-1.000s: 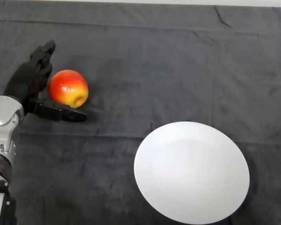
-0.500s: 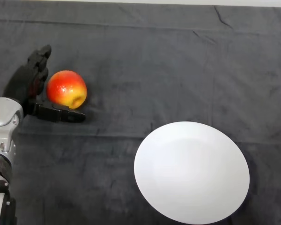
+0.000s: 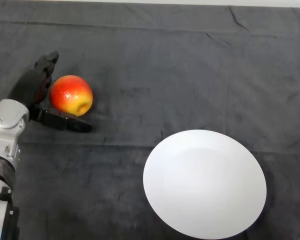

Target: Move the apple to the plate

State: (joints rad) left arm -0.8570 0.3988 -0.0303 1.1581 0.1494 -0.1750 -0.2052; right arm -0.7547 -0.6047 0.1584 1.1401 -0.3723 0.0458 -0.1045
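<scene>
A dark grey cloth [image 3: 190, 65] covers the table. At the frame's left the red-yellow apple [image 3: 71, 94] sits where it was, well apart from the white plate [image 3: 205, 182] at lower right. The left hand [image 3: 32, 90] has edged slightly closer, fingers spread open, thumb [image 3: 65, 122] stretched under the fruit. No writing shows.

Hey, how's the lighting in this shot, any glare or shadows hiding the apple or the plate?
Head view: even, soft light; the white plate reads bright and flat with no detail on its surface; the apple carries a small highlight and casts only a faint shadow on the dark cloth; the black left hand beside it blends into the cloth, so its outline is hard to follow.
</scene>
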